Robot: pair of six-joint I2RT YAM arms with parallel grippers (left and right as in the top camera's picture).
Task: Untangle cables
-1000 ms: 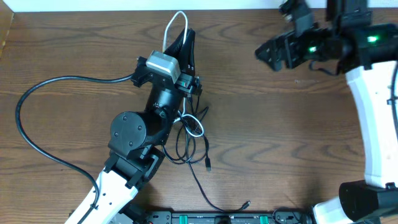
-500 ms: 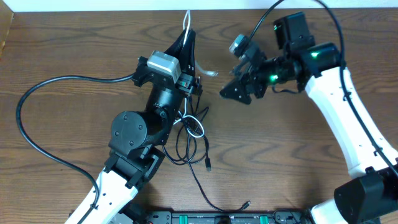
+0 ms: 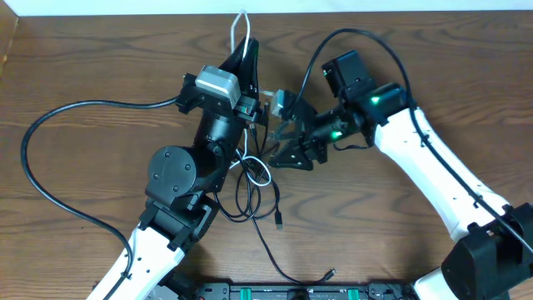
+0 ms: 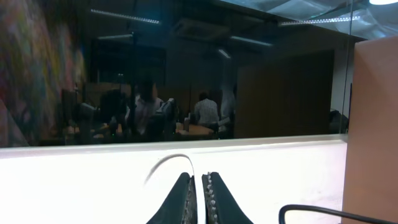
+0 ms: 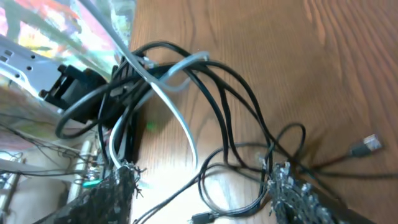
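The left gripper (image 4: 199,186) stood raised near the far edge of the table (image 3: 433,58) with its fingers pressed together. They pinched the white cable (image 3: 241,22), whose loop poked out beyond the tips. The white cable showed again lower down, in the tangle (image 3: 252,182) of black cables (image 5: 239,102) hanging in the air just beside the left arm (image 3: 179,179). The right gripper (image 5: 202,174) was moving in from the right of this tangle, well above the table, jaws wide apart and holding nothing, with several black strands and the white one just ahead of its fingers (image 5: 115,193). The main danger, as I judged it, was a blind close. With that many strands just ahead, the fingers would likely trap two or three at once, and any pull would then tighten the knot rather than free one cord. A pull on the white cable against the left pinch could also drag it out of that grip, or draw its loops snug round the black ones. The right gripper was very near the left arm, so a sideways move risked a knock between the two. A loose plug (image 5: 367,144) lay apart on the wood, and it might catch in a loop if hauled through.
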